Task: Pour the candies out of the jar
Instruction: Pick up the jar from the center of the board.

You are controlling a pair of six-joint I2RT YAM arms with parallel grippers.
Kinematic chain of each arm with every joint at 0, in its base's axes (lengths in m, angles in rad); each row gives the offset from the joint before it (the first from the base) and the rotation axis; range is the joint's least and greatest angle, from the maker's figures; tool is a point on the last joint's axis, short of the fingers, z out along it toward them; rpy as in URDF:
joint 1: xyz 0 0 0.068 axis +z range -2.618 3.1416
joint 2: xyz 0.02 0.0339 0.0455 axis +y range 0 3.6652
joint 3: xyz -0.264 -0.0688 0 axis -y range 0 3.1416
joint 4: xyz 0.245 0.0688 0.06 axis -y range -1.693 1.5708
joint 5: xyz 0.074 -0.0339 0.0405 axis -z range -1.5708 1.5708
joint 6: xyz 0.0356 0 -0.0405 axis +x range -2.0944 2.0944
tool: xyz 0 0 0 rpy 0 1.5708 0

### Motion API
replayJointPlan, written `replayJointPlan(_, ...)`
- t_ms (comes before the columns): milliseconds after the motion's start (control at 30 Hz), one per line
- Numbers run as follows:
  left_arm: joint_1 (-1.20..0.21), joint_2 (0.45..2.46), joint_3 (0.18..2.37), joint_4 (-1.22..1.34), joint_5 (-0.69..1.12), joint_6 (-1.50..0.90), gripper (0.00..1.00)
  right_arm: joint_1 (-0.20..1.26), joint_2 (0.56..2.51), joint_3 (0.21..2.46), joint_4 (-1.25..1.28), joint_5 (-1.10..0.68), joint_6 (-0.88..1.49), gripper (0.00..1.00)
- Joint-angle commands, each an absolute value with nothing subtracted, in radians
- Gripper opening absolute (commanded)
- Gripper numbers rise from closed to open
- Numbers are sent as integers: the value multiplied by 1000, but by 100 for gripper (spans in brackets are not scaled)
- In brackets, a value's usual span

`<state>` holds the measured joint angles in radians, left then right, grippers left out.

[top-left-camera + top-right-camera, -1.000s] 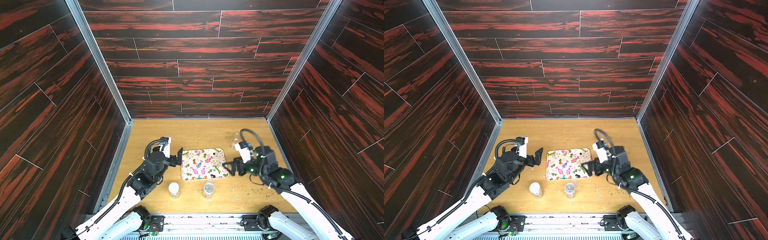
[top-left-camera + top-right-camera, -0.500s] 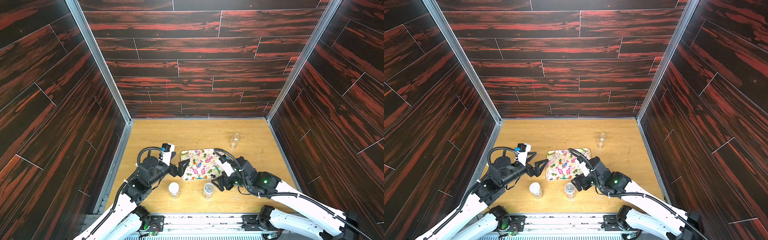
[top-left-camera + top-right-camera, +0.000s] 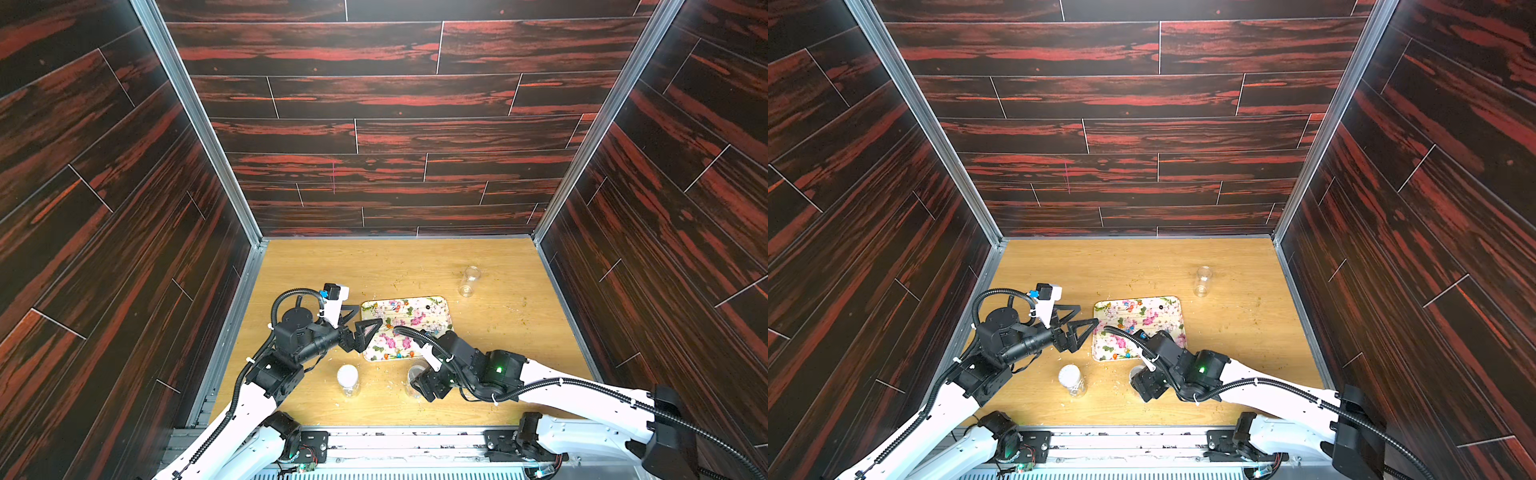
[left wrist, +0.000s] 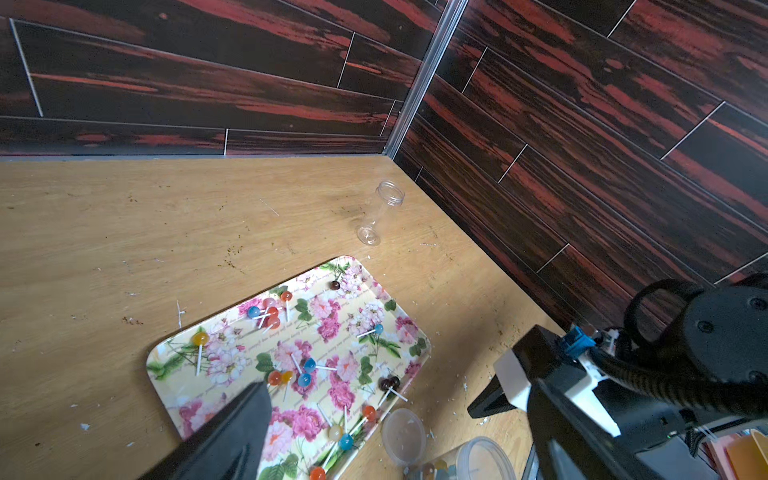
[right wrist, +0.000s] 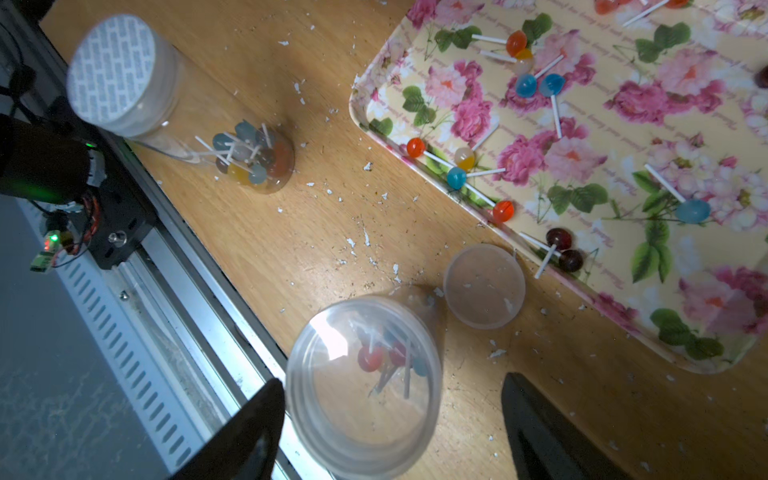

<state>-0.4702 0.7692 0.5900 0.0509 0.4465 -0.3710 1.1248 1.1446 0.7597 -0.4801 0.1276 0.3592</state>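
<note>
The right hand (image 5: 392,382) stands wide, its fingers on either side of the open jar (image 5: 361,415), one close against the wall and the other apart. The jar is upright on the tabletop (image 3: 498,332), at the lower centre in both top views, with candies (image 5: 370,358) in its bottom. A clear lid (image 5: 484,286) lies just beside it, by the flowered tray (image 3: 444,305), where more candies lie scattered. The left hand (image 3: 370,314) gapes wide at the tray's left edge.

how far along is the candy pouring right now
Done: the empty jar stands aside, candies lie scattered on the tray. In hand: the right gripper's open jaws straddle a second jar holding candies. Left: pouring it, then the capped jar.
</note>
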Motion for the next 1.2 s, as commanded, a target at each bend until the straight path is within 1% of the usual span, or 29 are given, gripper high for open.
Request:
replayJointPlan(0, -465, 752, 572, 74, 461, -400, 100, 1138, 1189, 770, -450, 166, 386, 81)
replayJointPlan(67, -465, 756, 568, 87, 465, -408, 100, 1144, 1212, 776, -443, 174, 394, 77)
replayJointPlan(233, -465, 766, 552, 120, 478, -430, 100, 1155, 1236, 782, -422, 191, 407, 72)
replayJointPlan(367, -465, 761, 547, 121, 484, -430, 100, 1158, 1229, 782, -416, 208, 411, 60)
replayJointPlan(433, -465, 761, 549, 109, 486, -427, 100, 1157, 1223, 779, -411, 218, 415, 58)
replayJointPlan(567, -465, 762, 548, 98, 497, -430, 100, 1157, 1210, 779, -402, 226, 424, 48)
replayJointPlan(667, -465, 768, 549, 95, 519, -428, 100, 1158, 1182, 792, -409, 224, 425, 43)
replayJointPlan(800, -465, 798, 572, 96, 598, -417, 99, 1149, 1112, 864, -468, 221, 388, 41)
replayJointPlan(900, -466, 858, 608, 119, 692, -424, 98, 1102, 1072, 947, -525, 168, 343, 39)
replayJointPlan(1067, -488, 996, 728, 128, 854, -410, 98, 947, 1031, 1074, -563, -60, 293, 37)
replayJointPlan(1167, -521, 1077, 840, 61, 926, -352, 98, 872, 1025, 1140, -584, -188, 262, 36)
